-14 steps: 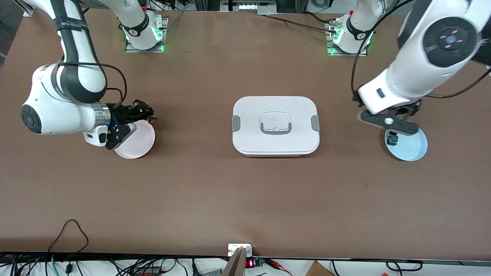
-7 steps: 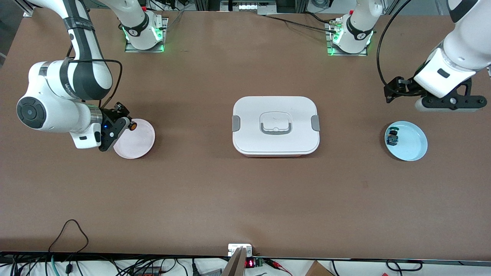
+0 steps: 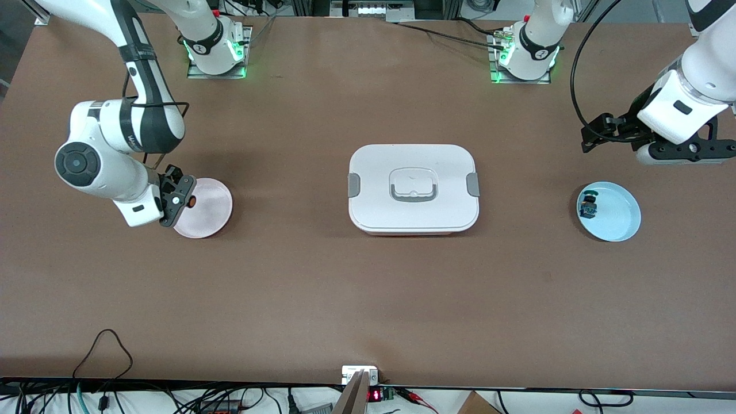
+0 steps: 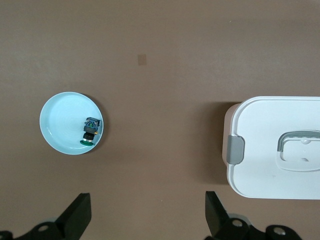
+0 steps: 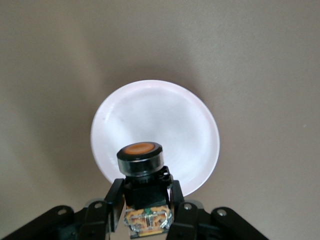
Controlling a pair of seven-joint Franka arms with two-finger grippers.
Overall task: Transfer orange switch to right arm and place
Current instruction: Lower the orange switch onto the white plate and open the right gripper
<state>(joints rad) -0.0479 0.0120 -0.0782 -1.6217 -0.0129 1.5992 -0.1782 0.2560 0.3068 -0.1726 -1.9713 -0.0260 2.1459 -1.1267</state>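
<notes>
The orange switch (image 3: 191, 201) has a black body and an orange cap. My right gripper (image 3: 183, 200) is shut on it and holds it over the edge of the pink plate (image 3: 211, 210), near the right arm's end of the table. In the right wrist view the switch (image 5: 141, 159) sits between the fingers (image 5: 114, 196), cap facing sideways and up, the pink plate (image 5: 160, 112) below. My left gripper (image 3: 684, 153) is open and empty, up in the air beside the light blue plate (image 3: 618, 221). In the left wrist view its fingers (image 4: 79, 216) stand wide apart.
A white lidded box (image 3: 413, 188) with grey latches stands at the table's middle and also shows in the left wrist view (image 4: 265, 165). The blue-and-green small switch (image 3: 587, 207) lies in the light blue plate (image 4: 59, 125).
My right gripper has swung down with the orange switch, from beside the pink plate to over its edge. My left gripper has moved toward the left arm's end.
</notes>
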